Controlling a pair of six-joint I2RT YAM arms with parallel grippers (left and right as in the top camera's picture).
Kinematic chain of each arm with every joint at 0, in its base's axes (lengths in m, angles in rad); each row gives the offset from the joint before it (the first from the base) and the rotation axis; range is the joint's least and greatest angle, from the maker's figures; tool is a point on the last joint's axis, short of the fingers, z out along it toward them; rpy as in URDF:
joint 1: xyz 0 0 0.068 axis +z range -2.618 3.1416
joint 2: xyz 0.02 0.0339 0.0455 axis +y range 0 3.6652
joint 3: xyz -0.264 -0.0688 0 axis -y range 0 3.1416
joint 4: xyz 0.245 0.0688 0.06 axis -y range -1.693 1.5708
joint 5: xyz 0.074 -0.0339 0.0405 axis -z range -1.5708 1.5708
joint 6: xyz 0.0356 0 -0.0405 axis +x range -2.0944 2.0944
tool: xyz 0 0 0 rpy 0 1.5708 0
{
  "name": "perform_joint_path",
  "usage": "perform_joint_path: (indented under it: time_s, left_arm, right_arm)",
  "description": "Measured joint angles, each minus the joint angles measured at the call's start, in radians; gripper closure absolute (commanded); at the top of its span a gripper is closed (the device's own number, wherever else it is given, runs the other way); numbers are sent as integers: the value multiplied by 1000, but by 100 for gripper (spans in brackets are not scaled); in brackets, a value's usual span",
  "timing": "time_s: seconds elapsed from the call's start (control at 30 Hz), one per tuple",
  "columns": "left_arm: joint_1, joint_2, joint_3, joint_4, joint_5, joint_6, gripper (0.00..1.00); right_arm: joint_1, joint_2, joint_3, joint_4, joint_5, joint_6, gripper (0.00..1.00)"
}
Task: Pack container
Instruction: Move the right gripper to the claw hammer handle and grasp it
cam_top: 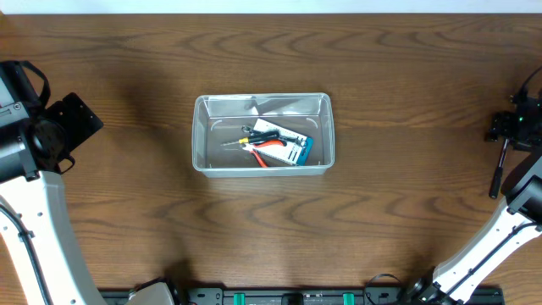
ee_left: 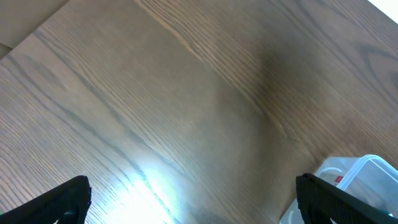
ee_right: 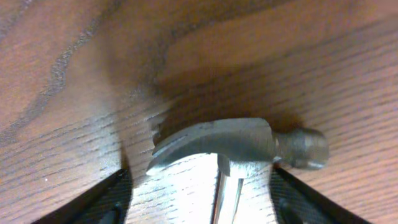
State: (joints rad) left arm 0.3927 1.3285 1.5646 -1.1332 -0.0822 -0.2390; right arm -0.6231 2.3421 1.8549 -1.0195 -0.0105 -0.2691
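The clear plastic container [cam_top: 263, 134] stands at the table's middle. It holds red-handled pliers [cam_top: 267, 152], a white and blue packet [cam_top: 288, 146] and a small screwdriver [cam_top: 241, 140]. A corner of the container shows in the left wrist view [ee_left: 364, 177]. My left gripper [ee_left: 193, 202] is open and empty over bare wood, left of the container. A steel claw hammer [ee_right: 239, 146] lies on the table at the far right, and its dark handle shows in the overhead view [cam_top: 498, 174]. My right gripper [ee_right: 199, 199] is open, with a finger on each side of the hammer's neck just below the head.
The wooden table [cam_top: 271, 246] runs to the edges of the overhead view. The left arm [cam_top: 34, 195] stands at the left edge and the right arm [cam_top: 500, 237] at the right edge. A dark rail [cam_top: 288, 296] runs along the front edge.
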Motion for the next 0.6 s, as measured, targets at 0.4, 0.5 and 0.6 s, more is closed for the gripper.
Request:
perform_joint_path:
  time_s: [0.4,0.5,0.6]
  left_arm:
    - [0,0,0,0,0,0,2]
    - [0,0,0,-1,0,0,2]
    - [0,0,0,-2,0,0,2]
  right_arm:
    - [0,0,0,-19,8,-5,57]
    - [0,0,0,-24,10,-3,61]
    - [0,0,0,-27,11,-4,65]
